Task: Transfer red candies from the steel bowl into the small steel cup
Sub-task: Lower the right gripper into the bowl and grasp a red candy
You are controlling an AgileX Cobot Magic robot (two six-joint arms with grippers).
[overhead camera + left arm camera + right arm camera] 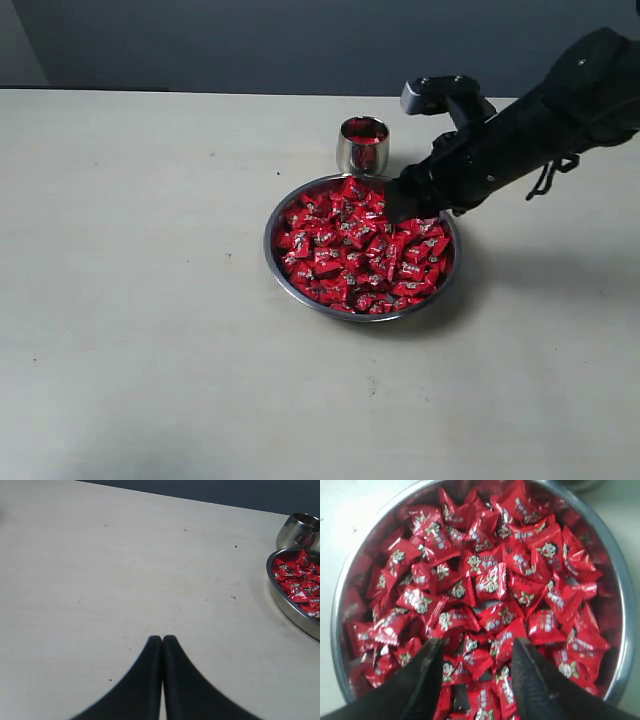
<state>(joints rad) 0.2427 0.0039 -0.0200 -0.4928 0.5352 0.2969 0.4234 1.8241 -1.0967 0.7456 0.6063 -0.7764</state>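
I see right gripper (pixel 477 643) jaws apart, gripping nothing, over red candies (pixel 490 582) in steel bowl (pixel 337 625); left gripper (pixel 162 638) closed above table (pixel 100 580).

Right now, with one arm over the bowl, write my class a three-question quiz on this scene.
1. Fill in: in the exterior view, the cup stands just ___ the bowl.
2. True or false: the left gripper is shut.
3. Choose: the right gripper is A) shut on a candy, B) open above the candies, C) open above the cup.

Key: 1 behind; 2 true; 3 B.
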